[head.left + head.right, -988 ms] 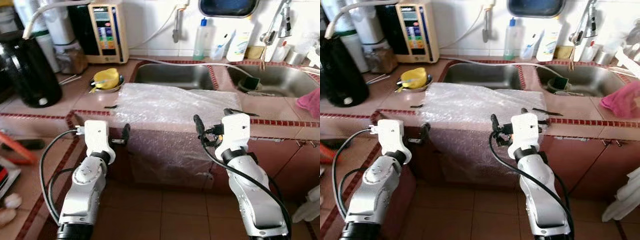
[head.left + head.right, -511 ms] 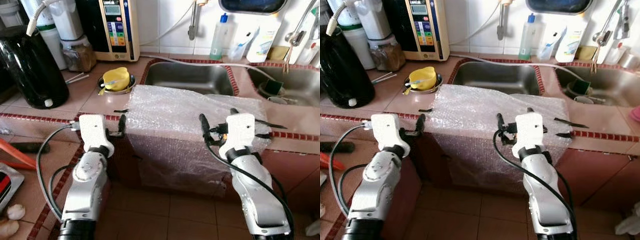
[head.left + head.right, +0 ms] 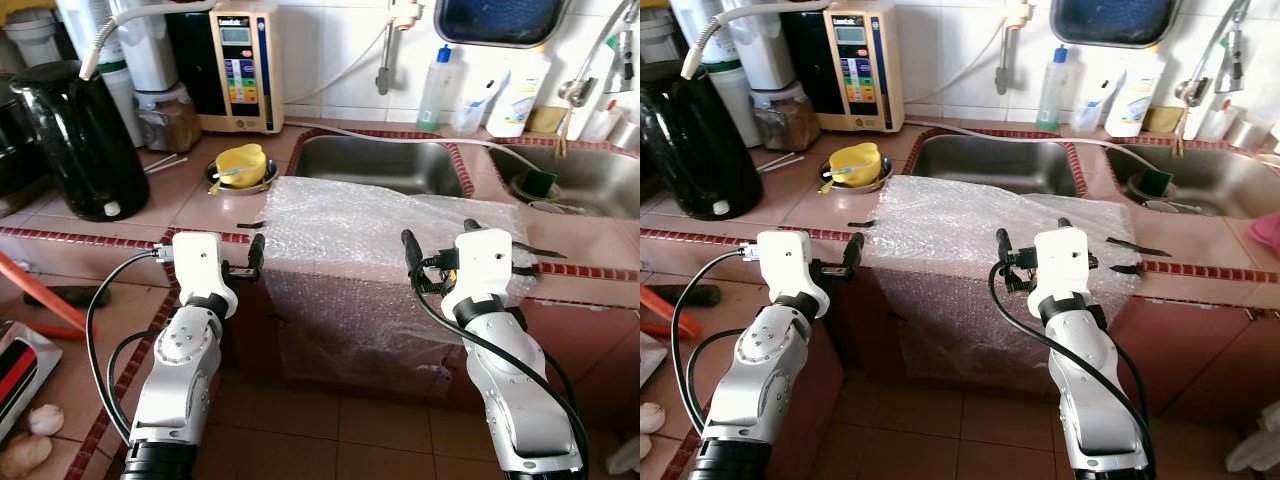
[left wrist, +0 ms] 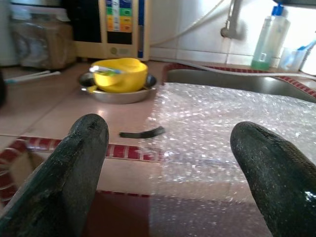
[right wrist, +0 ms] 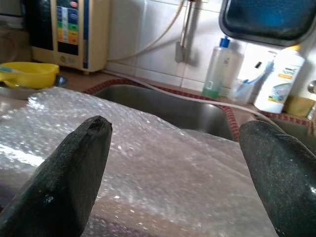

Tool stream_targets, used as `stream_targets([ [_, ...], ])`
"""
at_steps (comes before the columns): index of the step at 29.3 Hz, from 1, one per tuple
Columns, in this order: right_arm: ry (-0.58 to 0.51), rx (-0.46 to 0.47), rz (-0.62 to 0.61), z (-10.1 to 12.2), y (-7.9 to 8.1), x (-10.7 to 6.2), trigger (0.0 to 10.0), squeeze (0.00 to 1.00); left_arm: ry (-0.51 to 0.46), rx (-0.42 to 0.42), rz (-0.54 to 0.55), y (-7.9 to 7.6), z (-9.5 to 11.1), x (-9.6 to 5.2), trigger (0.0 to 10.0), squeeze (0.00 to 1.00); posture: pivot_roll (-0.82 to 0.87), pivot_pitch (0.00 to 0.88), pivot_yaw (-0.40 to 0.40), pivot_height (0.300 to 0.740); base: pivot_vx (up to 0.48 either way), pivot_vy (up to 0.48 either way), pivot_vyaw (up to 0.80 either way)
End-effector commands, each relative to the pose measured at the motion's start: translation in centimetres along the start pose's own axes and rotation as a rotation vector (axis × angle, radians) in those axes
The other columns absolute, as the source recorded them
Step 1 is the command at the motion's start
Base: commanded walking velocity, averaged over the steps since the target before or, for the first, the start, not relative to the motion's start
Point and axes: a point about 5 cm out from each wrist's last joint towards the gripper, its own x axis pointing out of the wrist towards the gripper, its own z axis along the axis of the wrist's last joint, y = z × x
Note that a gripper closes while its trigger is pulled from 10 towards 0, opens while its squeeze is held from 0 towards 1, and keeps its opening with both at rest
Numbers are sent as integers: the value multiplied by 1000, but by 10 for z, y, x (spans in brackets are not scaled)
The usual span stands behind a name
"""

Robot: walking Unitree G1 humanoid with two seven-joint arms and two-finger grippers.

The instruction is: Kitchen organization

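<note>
A sheet of bubble wrap lies on the pink tiled counter and hangs down over its front edge. Strips of black tape sit at its corners. My left gripper is open at the counter's edge, level with the sheet's left corner, with nothing between its fingers. My right gripper is open over the sheet's right front part, also holding nothing. A yellow cup stands in a metal bowl behind the sheet's left side.
Two steel sinks lie behind the sheet, the right one holding a green sponge. A black jug and a water unit stand at the back left, bottles along the wall. A red object lies low on the left.
The whole picture has shifted, so the camera has moved. Both grippers stay open at the counter's front edge. Nothing was taken hold of.
</note>
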Motion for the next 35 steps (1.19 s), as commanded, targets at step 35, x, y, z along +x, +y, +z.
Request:
stream_targets([
  [35,-18,0,60,3,4,0,10000,0,-33,-8,-24,-1,9,0,10000,0,2,0,34,740,0,-88,119],
])
